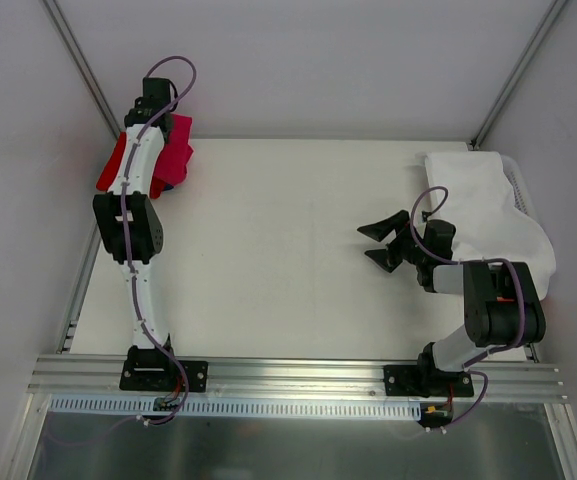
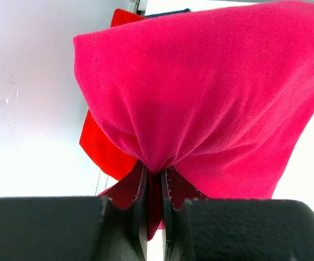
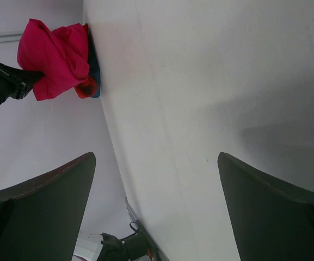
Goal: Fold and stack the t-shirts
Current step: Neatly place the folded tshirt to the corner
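Observation:
My left gripper (image 2: 154,182) is shut on a bunched fold of the crimson-pink t-shirt (image 2: 211,92) and holds it at the table's far left corner. The top view shows this shirt (image 1: 178,150) beside the left arm's wrist, and the right wrist view shows it (image 3: 53,54) hanging from the gripper. The brighter red t-shirt (image 1: 111,168) lies under it over the table's left edge and also shows in the left wrist view (image 2: 105,149). Only a sliver of the blue t-shirt (image 3: 94,68) shows beneath them. My right gripper (image 1: 376,243) is open and empty over the table's right half, its fingertips (image 3: 86,163) spread wide.
A white cloth (image 1: 483,205) drapes over a white basket (image 1: 518,180) at the table's right edge, behind the right arm. White walls and metal frame posts (image 1: 78,60) enclose the white table (image 1: 268,250). An aluminium rail (image 1: 298,375) runs along the near edge.

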Controlling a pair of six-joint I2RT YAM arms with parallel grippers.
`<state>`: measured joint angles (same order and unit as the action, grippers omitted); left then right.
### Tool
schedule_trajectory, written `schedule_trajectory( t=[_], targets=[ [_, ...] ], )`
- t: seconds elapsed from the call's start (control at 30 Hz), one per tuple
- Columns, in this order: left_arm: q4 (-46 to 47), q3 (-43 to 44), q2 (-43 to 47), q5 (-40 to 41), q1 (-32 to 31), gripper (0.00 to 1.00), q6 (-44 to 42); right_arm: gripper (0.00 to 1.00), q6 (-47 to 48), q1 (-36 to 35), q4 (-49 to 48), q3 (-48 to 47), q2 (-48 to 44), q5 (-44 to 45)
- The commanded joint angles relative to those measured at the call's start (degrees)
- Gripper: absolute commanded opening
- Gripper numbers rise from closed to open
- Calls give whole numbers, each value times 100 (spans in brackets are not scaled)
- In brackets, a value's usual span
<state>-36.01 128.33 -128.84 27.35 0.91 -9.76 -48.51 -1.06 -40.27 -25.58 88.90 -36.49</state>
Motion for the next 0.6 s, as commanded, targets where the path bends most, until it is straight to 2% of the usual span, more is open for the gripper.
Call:
schedule_trajectory(
  t=[0.0, 0.33, 0.57],
  targets=[
    [120, 227, 447, 33, 208, 0, 158, 100, 17, -52, -315, -8, 74, -148],
    [120, -27, 166, -98, 630, 0, 624, 100, 35, -35, -315, -26, 154, -157],
    [120, -221, -220, -625, 946, 0, 1054, 99, 52, -35, -315, -43, 189, -165]
  ],
)
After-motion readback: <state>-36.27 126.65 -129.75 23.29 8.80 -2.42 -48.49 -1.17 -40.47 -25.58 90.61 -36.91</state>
